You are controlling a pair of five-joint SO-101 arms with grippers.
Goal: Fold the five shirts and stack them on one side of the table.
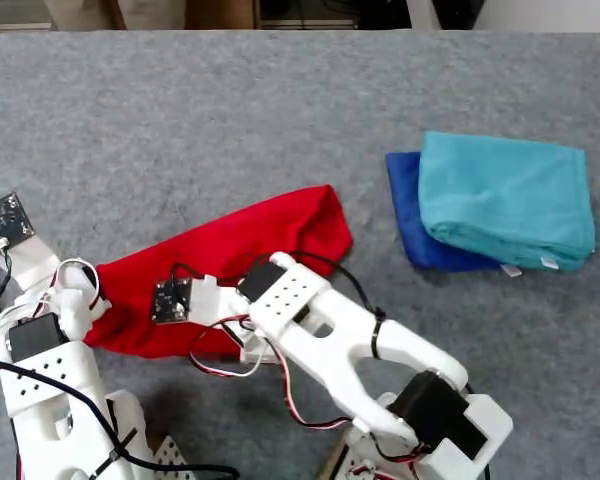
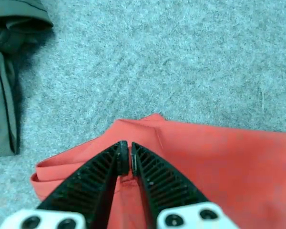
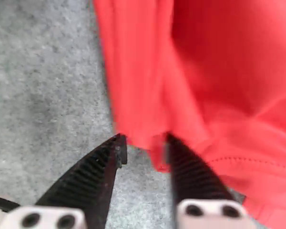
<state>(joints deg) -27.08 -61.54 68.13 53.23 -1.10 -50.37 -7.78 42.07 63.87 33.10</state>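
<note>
Since the red shirt [image 1: 250, 235], lower centre-left in the high view, looks soft and limp, hems or corners are the likely holds. Left gripper [image 2: 129, 160] pinches its edge, tips nearly touching; right gripper [image 3: 145, 148] gapes half-open around a fold

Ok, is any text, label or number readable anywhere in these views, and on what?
No text can be read.
White tags at the folded turquoise shirt edge: too small to read.
Circuit board on an arm's wrist: markings too small to read.
</note>
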